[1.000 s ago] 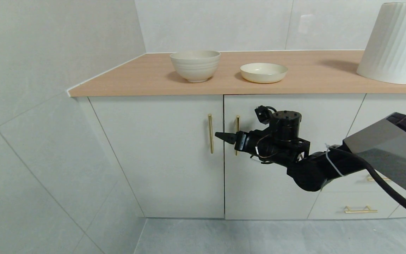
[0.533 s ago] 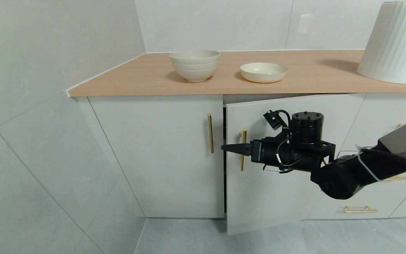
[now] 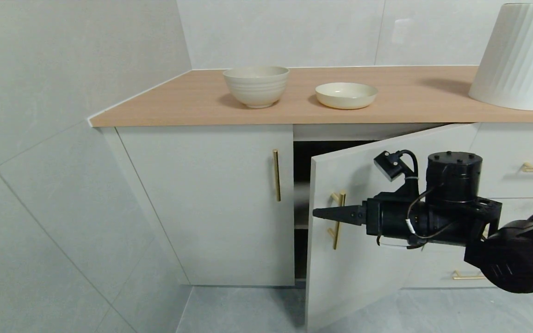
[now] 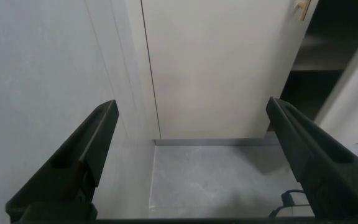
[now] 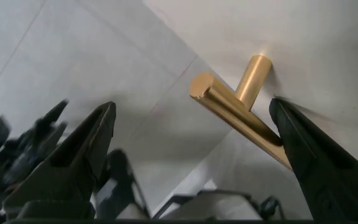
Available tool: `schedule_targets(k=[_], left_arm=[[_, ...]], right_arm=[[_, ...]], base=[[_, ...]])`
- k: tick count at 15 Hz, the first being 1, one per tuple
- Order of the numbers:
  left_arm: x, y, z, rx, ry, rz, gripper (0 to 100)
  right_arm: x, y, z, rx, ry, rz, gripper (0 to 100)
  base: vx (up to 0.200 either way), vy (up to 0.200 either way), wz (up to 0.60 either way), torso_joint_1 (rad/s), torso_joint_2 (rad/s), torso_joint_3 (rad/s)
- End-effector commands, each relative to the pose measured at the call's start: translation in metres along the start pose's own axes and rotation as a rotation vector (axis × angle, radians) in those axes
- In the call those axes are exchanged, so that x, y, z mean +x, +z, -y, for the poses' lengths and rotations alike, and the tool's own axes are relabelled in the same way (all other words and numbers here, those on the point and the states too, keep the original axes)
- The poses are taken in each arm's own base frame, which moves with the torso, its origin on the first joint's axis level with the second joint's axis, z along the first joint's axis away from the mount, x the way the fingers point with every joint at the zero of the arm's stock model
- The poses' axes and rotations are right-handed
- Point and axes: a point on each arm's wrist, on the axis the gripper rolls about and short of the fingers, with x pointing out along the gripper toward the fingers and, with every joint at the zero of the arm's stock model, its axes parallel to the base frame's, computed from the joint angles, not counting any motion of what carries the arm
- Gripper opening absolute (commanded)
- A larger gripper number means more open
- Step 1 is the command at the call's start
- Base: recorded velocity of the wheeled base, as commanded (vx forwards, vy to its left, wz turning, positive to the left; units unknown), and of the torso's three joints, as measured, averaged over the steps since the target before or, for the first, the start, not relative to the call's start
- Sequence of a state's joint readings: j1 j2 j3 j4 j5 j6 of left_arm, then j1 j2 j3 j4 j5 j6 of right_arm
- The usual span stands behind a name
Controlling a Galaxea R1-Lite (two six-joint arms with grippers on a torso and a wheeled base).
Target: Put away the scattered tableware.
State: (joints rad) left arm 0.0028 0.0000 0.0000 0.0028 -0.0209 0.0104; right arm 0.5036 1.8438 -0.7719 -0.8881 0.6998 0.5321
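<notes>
Jaws of my right gripper [image 3: 320,213] stood wide apart and clamped on nothing. The brass handle [image 5: 241,112] of the right cupboard door [image 3: 359,268] lay between them, close against one finger; whether it touched I could not tell. That door hung partly open, swung out from the frame, and showed a dark cupboard interior [image 3: 301,159] with a shelf edge inside. The left cupboard door [image 3: 211,208] beside it was shut. My left gripper [image 4: 191,111] hung low, jaws spread just as wide and holding nothing, facing the foot of the left door and the floor. Up on the bench [image 3: 178,104], the deep bowl [image 3: 256,85] sat toward the left end. The shallow dish [image 3: 346,95] stood beside it but apart from it, nearer the middle, and a tall white ribbed container [image 3: 516,55] stood at the right end. I judged the job barely begun: the cupboard was only part-way open and no tableware had been lifted. Both bowl and dish had yet to go down into the cupboard, with the door to be closed after
</notes>
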Motion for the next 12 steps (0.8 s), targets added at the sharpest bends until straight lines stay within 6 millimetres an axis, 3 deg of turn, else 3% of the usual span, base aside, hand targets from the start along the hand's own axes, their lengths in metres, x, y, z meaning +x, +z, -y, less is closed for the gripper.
schedule_targets(k=[1, 6, 12], left_arm=[[0.0, 0.0, 0.0, 0.0, 0.001, 0.0, 100], [0.0, 0.0, 0.0, 0.0, 0.001, 0.0, 100], [0.0, 0.0, 0.0, 0.014, 0.0, 0.0, 100]], right_arm=[[-0.018, -0.004, -0.014, -0.018, 0.021, 0.013, 100], [-0.041, -0.026, -0.025, -0.025, 0.064, -0.004, 100], [-0.049, -0.04, -0.024, -0.029, 0.064, 0.001, 100]], base=[[0.0, 0.0, 0.0, 0.0, 0.0, 0.0], [0.0, 0.0, 0.0, 0.0, 0.0, 0.0], [0.0, 0.0, 0.0, 0.0, 0.0, 0.0]])
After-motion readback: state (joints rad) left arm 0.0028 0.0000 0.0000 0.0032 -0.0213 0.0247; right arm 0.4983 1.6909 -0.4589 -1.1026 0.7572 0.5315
